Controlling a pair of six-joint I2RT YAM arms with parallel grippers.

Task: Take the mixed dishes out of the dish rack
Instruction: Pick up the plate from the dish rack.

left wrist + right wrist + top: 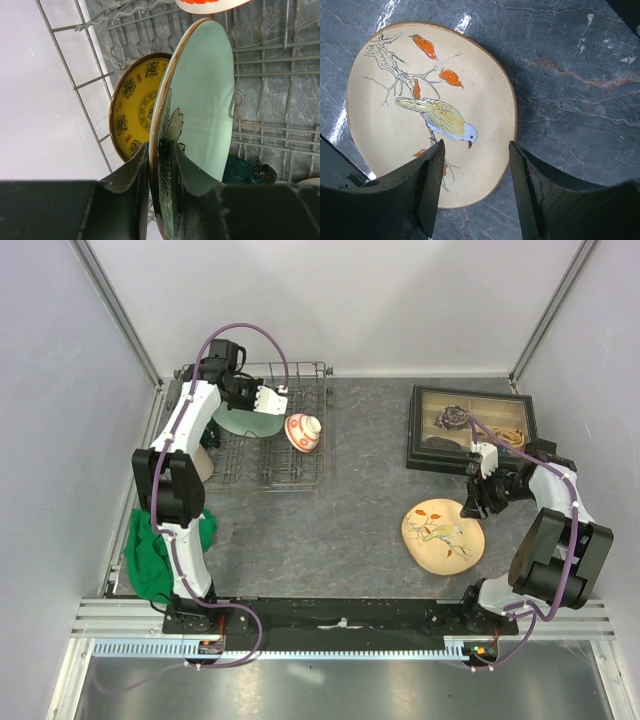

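The grey wire dish rack stands at the back left. My left gripper is shut on the rim of the pale green plate, which stands on edge in the rack. The yellow-gold patterned dish stands behind it. The small red-and-white bowl lies tilted in the rack. A dark green mug shows under the plate. The cream bird plate lies flat on the table. My right gripper hangs open and empty just above its edge.
A dark-framed box of trinkets sits at the back right. A green cloth lies at the left edge by my left arm's base. A beige cup shows partly behind my left arm. Walls close in on three sides.
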